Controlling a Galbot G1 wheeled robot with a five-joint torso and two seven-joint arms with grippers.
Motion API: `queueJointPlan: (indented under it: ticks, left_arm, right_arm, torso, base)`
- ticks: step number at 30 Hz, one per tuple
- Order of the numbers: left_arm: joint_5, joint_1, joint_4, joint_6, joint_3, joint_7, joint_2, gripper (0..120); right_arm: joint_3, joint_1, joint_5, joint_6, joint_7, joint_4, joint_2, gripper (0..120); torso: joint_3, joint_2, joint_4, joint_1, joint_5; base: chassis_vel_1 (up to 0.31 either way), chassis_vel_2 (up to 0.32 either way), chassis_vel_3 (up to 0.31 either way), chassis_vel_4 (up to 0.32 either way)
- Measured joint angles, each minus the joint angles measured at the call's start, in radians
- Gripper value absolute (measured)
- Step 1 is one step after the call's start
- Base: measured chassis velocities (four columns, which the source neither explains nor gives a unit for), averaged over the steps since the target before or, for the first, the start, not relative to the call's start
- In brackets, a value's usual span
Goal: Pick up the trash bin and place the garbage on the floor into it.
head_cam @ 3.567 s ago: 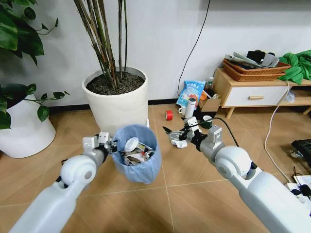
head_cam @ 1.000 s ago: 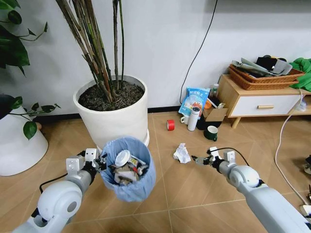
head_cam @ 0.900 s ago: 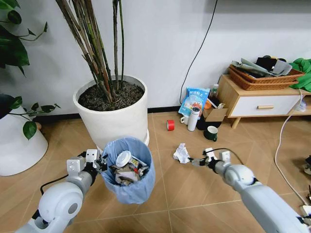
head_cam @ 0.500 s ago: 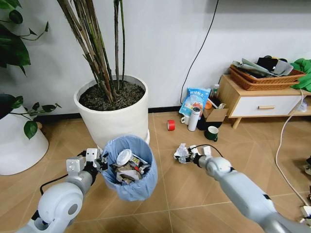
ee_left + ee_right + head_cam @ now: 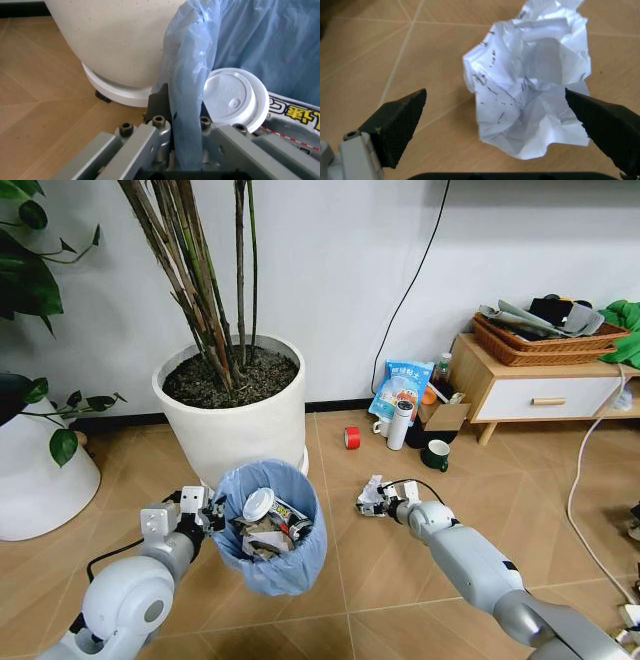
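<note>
The trash bin [image 5: 270, 530], lined with a light blue bag, hangs above the floor [image 5: 380, 580]. My left gripper [image 5: 207, 511] is shut on its rim. In the left wrist view the fingers [image 5: 160, 127] pinch the bag's edge [image 5: 186, 112], beside a white cup lid [image 5: 232, 98] inside the bin. Several pieces of garbage fill the bin. A crumpled white paper wad [image 5: 367, 490] lies on the floor. My right gripper [image 5: 376, 502] is low at it, open. In the right wrist view the wad [image 5: 532, 93] sits between the two black fingertips [image 5: 400, 120].
A big white plant pot [image 5: 232, 415] stands just behind the bin, another white pot [image 5: 40, 470] at the left. A red tape roll [image 5: 350, 437], white bottle [image 5: 397, 424] and dark mug [image 5: 434, 454] sit beyond the wad. A wooden cabinet [image 5: 530, 385] and a cable [image 5: 575, 480] are at the right.
My right arm has reached left and forward until its open fingers straddle the paper wad. The left gripper still holds the bin in about the same place.
</note>
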Motion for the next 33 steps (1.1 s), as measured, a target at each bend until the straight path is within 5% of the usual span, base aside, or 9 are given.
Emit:
queueJointPlan:
  ticks: [8, 33]
  left_arm:
    - [-0.003, -0.007, 0.007, -0.001, 0.004, 0.000, 0.011, 0]
    - [-0.014, -0.009, -0.004, -0.001, 0.004, 0.002, 0.027, 0]
  right_arm:
    - [0.038, 0.005, -0.025, 0.019, -0.023, -0.041, 0.027, 91]
    - [0.104, -0.005, -0.039, 0.044, -0.029, -0.097, 0.052, 0]
  torso:
    - [0.000, 0.000, 0.0003, 0.000, 0.0000]
    - [0.000, 0.000, 0.0002, 0.000, 0.0000]
  base:
    - [0.000, 0.000, 0.000, 0.000]
    - [0.000, 0.000, 0.000, 0.000]
